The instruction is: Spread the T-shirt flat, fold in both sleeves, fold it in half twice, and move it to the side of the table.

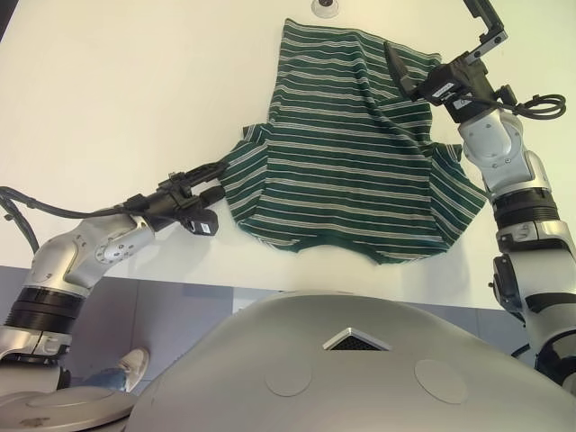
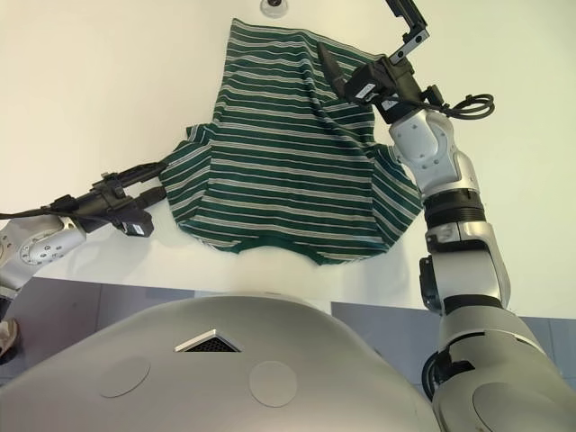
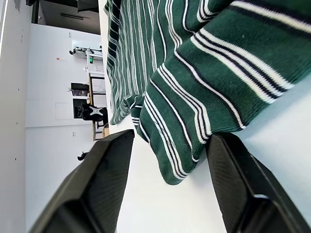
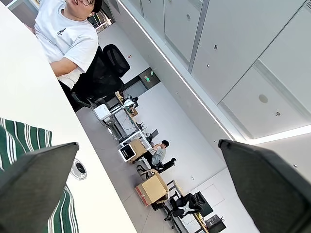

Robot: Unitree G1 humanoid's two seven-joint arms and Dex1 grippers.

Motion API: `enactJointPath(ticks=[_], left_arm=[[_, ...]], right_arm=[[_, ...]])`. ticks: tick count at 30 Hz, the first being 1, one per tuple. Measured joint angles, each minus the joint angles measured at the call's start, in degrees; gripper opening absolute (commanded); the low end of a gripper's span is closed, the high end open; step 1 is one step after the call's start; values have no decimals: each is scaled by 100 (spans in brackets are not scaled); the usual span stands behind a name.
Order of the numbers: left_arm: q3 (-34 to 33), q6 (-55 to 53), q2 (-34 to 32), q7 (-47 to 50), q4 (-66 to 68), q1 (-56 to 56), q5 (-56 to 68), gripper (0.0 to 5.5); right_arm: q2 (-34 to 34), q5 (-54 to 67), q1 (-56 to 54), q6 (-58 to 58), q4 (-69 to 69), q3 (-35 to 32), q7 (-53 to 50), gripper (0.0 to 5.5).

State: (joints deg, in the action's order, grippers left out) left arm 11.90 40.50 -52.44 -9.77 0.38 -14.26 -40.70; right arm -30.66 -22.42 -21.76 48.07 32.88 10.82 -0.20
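Observation:
A green T-shirt with white stripes (image 1: 346, 166) lies rumpled on the white table (image 1: 108, 99), its far part creased at the right. My left gripper (image 1: 219, 180) sits low at the shirt's left sleeve (image 3: 194, 111). It is open, and the sleeve's hem lies between its black fingers (image 3: 104, 179). My right gripper (image 1: 441, 45) is raised over the shirt's far right part, open wide with nothing between its fingers. One dark finger (image 1: 396, 61) hangs just over the creased cloth (image 4: 19, 141).
A small round port (image 1: 325, 7) is set in the table just beyond the shirt's far edge. The table's front edge (image 1: 135, 274) runs close below the shirt. Bare white tabletop extends to the left and to the far right (image 1: 540, 54).

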Motion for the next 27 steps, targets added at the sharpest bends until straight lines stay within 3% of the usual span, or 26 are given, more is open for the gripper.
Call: enactJointPath(ticks=[5, 14, 27], left_arm=[[141, 6, -6, 41, 298, 259, -51, 108], [129, -99, -179, 241, 612, 582, -231, 5], [130, 14, -230, 240, 580, 552, 5, 1]], right_arm=[[42, 0, 3, 1, 4, 0, 12, 540], [188, -2, 142, 1, 16, 16, 188, 540], [195, -2, 144, 0, 18, 13, 229, 540]])
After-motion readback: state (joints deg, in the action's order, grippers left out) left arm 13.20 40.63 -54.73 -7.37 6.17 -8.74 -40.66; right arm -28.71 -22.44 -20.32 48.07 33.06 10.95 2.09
